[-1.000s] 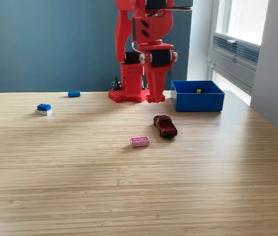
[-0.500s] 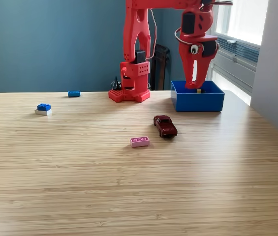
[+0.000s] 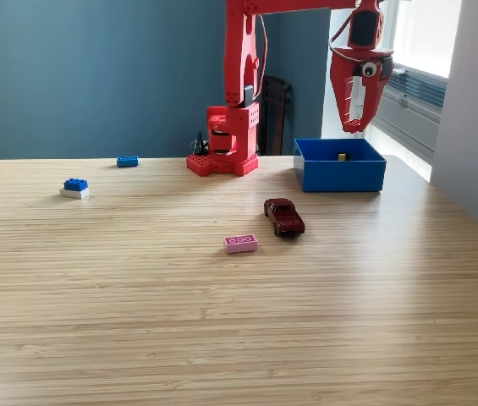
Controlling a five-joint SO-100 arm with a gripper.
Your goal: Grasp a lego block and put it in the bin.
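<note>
So far, we count one small yellowish piece point(image 3: 340, 156) lying inside the low-walled blue plastic bin point(image 3: 340, 178). We see the red arm's gripper point(image 3: 355, 125) hanging above the bin, jaws nearly shut, holding something small. On the wooden worktop point(image 3: 222, 321) lie a pink brick point(image 3: 240, 244), a blue-on-white brick stack point(image 3: 74, 188) and a flat blue brick point(image 3: 127, 161); we judge these left to collect.

Wooden table point(image 3: 222, 321) bearing bin point(image 3: 340, 173), bricks, toy car point(image 3: 284, 216)

The red arm point(image 3: 247, 76) reaches toward the exterior view's right, fingers point(image 3: 355, 125) pointing down, closed on something small.
</note>
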